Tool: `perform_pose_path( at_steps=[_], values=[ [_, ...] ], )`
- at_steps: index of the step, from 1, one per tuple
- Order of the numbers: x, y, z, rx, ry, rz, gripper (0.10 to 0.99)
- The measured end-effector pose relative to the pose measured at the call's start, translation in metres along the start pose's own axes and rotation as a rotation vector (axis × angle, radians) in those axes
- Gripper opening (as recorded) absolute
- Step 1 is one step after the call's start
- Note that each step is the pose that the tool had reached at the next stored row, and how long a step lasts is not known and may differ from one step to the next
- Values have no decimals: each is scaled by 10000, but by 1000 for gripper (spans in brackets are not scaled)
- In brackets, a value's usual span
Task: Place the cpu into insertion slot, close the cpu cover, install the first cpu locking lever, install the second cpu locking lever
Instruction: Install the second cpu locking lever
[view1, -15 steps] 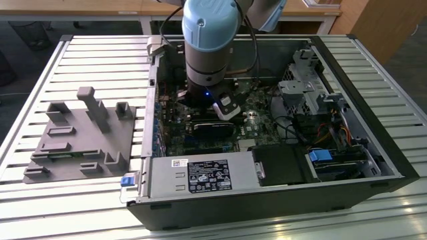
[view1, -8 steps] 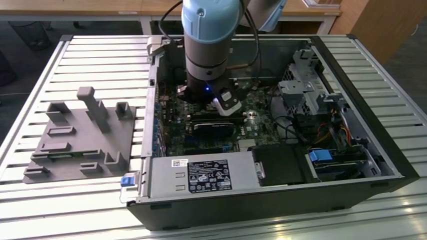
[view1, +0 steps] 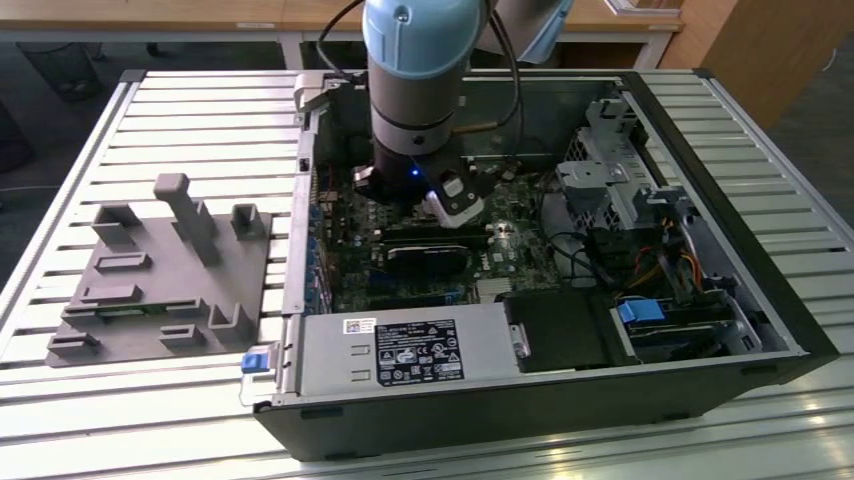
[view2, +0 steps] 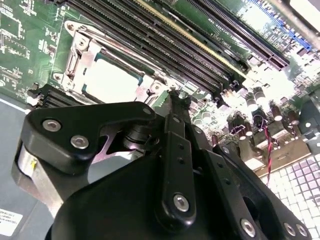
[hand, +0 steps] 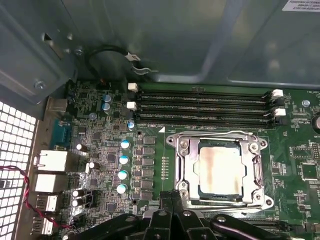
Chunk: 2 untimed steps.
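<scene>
Inside the open computer case (view1: 534, 400) in the exterior view, I see my arm lowered over the motherboard. In the second wrist view, the gripper (view2: 172, 100) has its fingers pressed together, empty, just beside the cpu cover (view2: 82, 55), at its four o'clock. In the first wrist view, the cpu (hand: 220, 172) sits in the insertion slot (hand: 192, 192), cover down, so I judge the locking levers are in hand; hooking one calls for a careful sideways push.

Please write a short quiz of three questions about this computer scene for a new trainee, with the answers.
1. True or false: the chip already lies in its socket.
2. What lies over the chip's edges? A) the metal cover frame B) a fan C) a cable
3. Which long black parts run beside the socket on the green board?

Key
1. True.
2. A.
3. The memory slots.
</scene>
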<state>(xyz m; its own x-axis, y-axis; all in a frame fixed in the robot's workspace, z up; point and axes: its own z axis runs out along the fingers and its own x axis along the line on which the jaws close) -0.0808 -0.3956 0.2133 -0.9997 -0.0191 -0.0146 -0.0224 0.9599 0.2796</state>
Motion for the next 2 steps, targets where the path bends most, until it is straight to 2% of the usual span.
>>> perform_pose_path(
  at_steps=[2],
  values=[
    [0,0,-1,1,1,0,106]
  ],
)
